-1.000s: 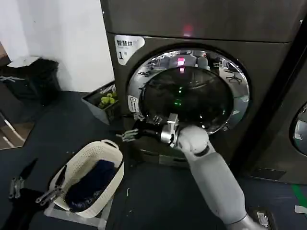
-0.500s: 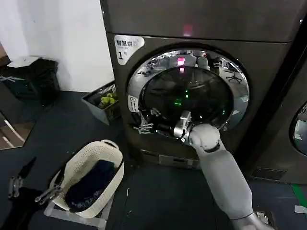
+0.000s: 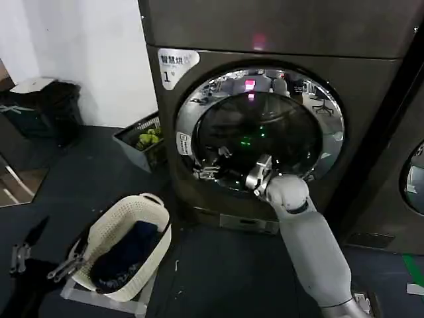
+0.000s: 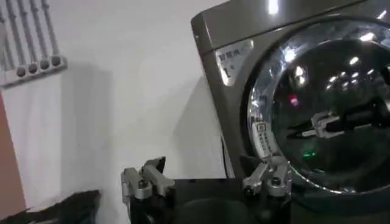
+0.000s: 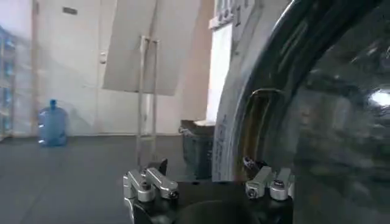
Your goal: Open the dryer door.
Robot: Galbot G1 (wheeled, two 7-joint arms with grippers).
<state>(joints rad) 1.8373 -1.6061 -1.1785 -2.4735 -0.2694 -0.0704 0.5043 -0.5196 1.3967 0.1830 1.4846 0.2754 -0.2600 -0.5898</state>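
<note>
The dryer (image 3: 371, 86) is dark grey, with a white label (image 3: 175, 66) marked "1" and a red light (image 3: 258, 43). Its dryer door (image 3: 331, 109) looks shut, a chrome rim around dark glass. My right gripper (image 3: 211, 165) is open in front of the door's lower left, just inside the rim. In the right wrist view the right gripper (image 5: 208, 182) has one finger by the rim (image 5: 230, 122) and nothing between its fingers. My left gripper (image 3: 43, 260) hangs open and idle low at the left. The left wrist view shows the left gripper (image 4: 204, 181) open, with the dryer door (image 4: 341, 73) beyond.
A white laundry basket (image 3: 109, 228) with dark clothes stands on the floor left of the dryer. A grey crate (image 3: 132, 149) and a black bin (image 3: 46, 109) sit against the wall. A neighbouring dark machine (image 3: 411, 199) is at the right. A water bottle (image 5: 53, 123) stands far off.
My right gripper has moved in against the glass near the rim. The door and the left arm have not moved.
</note>
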